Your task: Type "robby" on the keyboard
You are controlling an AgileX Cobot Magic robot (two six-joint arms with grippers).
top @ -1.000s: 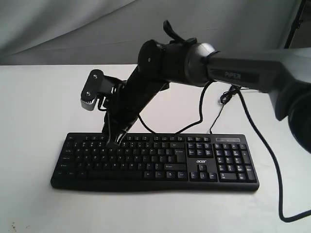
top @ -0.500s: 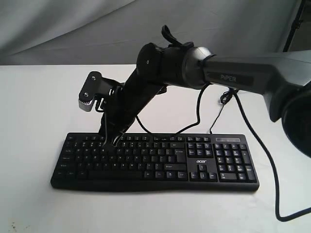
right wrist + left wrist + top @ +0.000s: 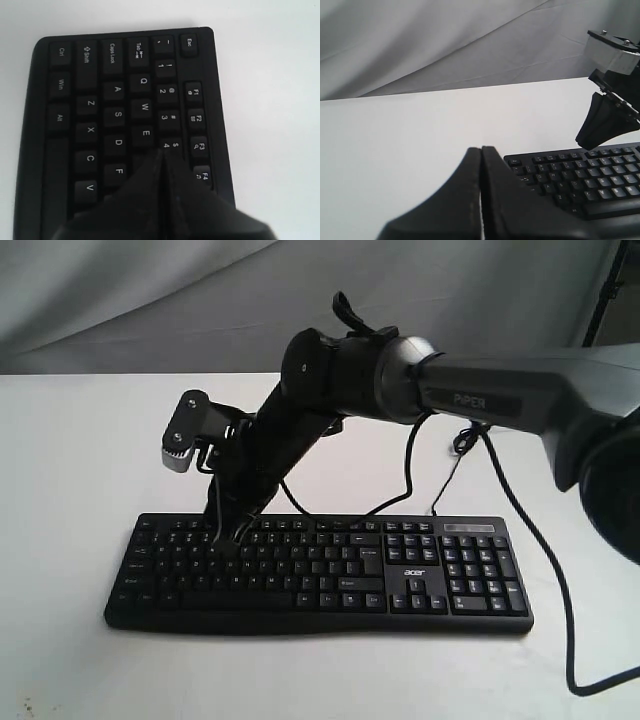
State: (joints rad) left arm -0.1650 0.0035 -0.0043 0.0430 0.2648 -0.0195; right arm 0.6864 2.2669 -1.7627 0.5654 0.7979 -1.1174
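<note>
Grey cloth backdrop (image 3: 150, 300) hangs behind a white worktop (image 3: 70, 460). The black acer keyboard (image 3: 320, 575) lies flat across the middle of the worktop, with its number pad at the right of my exterior camera.

From that camera I see the right arm reaching across the middle. Its right fingers (image 3: 238, 528) are pressed together into one point over the upper letter rows, toward the keyboard's left end. On the right wrist camera they meet in a single seam, with the tip just beside the 4 key and next to E. The key under the tip is hidden, and I cannot tell whether the tip touches it or hangs just above. The fingers also cover the keys past F and V.

The left fingers (image 3: 470, 170) are shut flat against each other too. They sit blurred and close to the lens, off the keyboard's left end; I cannot judge their height over the worktop.

Black cables (image 3: 540, 540) trail across the worktop's right side, and one is cut off at the frame edge.
</note>
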